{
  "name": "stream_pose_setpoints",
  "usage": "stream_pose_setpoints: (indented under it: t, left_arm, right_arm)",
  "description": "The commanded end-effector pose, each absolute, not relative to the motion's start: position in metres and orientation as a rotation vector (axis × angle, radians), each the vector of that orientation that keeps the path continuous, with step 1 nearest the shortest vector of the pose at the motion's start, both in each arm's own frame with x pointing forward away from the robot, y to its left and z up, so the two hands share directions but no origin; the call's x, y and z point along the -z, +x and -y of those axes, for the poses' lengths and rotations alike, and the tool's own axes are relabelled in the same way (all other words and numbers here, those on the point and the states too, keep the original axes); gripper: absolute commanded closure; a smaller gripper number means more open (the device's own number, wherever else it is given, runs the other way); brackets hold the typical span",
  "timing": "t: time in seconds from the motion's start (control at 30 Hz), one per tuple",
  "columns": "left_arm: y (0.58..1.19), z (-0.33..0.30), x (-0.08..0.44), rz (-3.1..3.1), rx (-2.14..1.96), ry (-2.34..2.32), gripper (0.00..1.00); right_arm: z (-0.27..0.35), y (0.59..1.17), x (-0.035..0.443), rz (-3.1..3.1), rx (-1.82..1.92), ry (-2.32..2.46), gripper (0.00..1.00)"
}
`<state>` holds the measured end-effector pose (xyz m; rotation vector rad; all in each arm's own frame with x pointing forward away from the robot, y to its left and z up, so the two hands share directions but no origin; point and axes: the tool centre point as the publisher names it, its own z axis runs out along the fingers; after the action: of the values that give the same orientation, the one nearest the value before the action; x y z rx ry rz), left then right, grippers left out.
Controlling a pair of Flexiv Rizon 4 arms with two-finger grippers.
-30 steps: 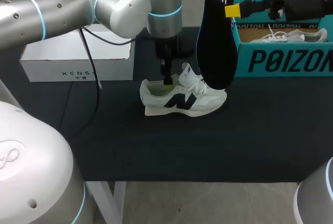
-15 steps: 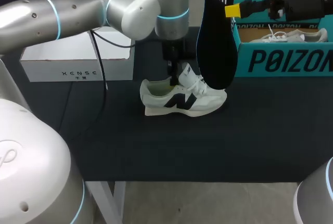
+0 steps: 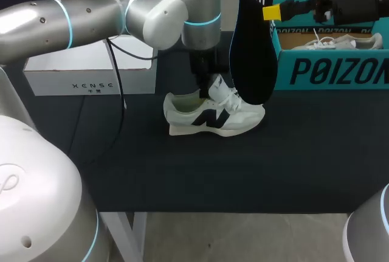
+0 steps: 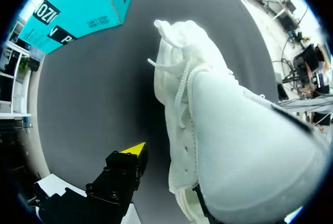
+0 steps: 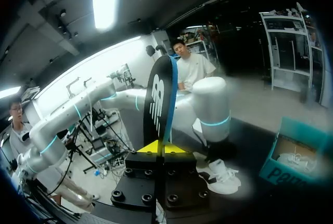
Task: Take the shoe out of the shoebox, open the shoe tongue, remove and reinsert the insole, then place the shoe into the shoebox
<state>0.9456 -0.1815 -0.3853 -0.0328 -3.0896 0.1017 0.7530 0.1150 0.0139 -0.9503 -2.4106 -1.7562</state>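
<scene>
White woven-cloth shoe (image 3: pixel 216 115), matt dark insole (image 3: pixel 252 49), teal cardboard shoebox (image 3: pixel 331 70), matt black bench (image 3: pixel 243 171), smooth silvery left arm (image 3: pixel 91 19)

- left end effector (image 3: pixel 203 89): lower end lost behind the shoe (image 3: pixel 213 116) collar from above; in the left wrist view the shoe covers one side of it, so grip can't be told.
- insole (image 3: pixel 252 43): top cut off by the head view's edge; it covers part of the shoe's laces and the shoebox (image 3: pixel 331 70) corner.
- shoebox: right end runs out of view; second shoe (image 3: pixel 340 42) inside half hidden by the wall.
- white box (image 3: pixel 85 76): partly behind left arm.
- left wrist view: shoe tongue blurred, cut by the rim.
</scene>
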Motion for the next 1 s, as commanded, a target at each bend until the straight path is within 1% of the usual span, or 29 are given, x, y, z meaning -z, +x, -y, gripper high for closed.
stream_pose_setpoints:
  t: [0.03,0.1,0.13,0.17,0.2,1.0]
  left_arm:
    - [0.945,0.183,0.385,3.086,-0.102,-0.043,0.67]
    - [0.943,0.184,0.385,3.084,-0.104,-0.049,0.78]
    - [0.943,0.184,0.384,3.083,-0.104,-0.051,0.91]
    - [0.942,0.184,0.384,3.082,-0.104,-0.053,0.98]
    - [0.941,0.184,0.384,3.081,-0.104,-0.056,1.0]
    - [0.933,0.182,0.369,3.066,-0.127,-0.126,1.0]
  right_arm:
    - [-0.116,0.754,-0.014,2.412,1.753,-0.952,1.0]
    - [-0.116,0.754,-0.014,2.412,1.753,-0.952,1.0]
    - [-0.116,0.754,-0.014,2.412,1.753,-0.952,1.0]
    - [-0.116,0.754,-0.014,2.412,1.753,-0.952,1.0]
    - [-0.116,0.754,-0.014,2.412,1.753,-0.952,1.0]
    - [-0.116,0.754,-0.014,2.412,1.753,-0.952,1.0]
